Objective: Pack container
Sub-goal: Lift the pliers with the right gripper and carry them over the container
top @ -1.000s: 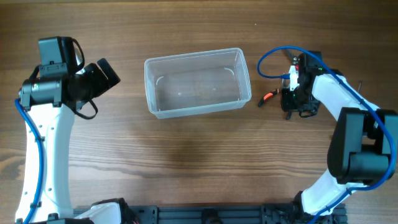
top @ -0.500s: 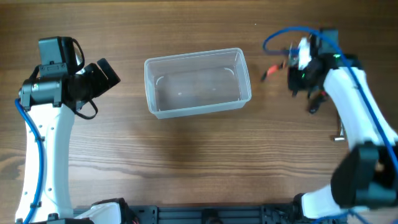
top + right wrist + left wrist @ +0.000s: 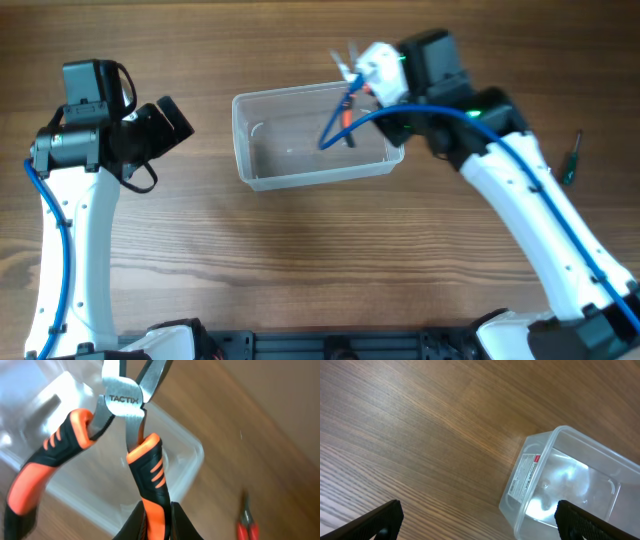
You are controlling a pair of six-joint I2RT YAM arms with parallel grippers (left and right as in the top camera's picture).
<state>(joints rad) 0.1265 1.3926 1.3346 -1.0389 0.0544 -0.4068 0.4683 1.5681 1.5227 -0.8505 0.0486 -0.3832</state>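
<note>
The clear plastic container [image 3: 246, 150] stands at the table's middle and also shows in the left wrist view [image 3: 540, 475] and the right wrist view [image 3: 192, 455]. My right gripper [image 3: 358, 95] is shut on one handle of orange-and-black pliers [image 3: 346, 115] and holds them in the air over the container's right half. In the right wrist view the fingers [image 3: 157, 520] clamp the right handle of the pliers [image 3: 125, 400], whose steel jaws point away. My left gripper [image 3: 170, 118] is open and empty, left of the container, its fingers [image 3: 477, 520] wide apart.
A green-handled screwdriver [image 3: 570, 160] lies on the table at the far right. A small red-handled tool [image 3: 247, 525] lies on the wood beside the container in the right wrist view. The table is bare wood.
My right arm has swung from the table's right side up and left, carrying the pliers to above the container. The left arm has not moved.
</note>
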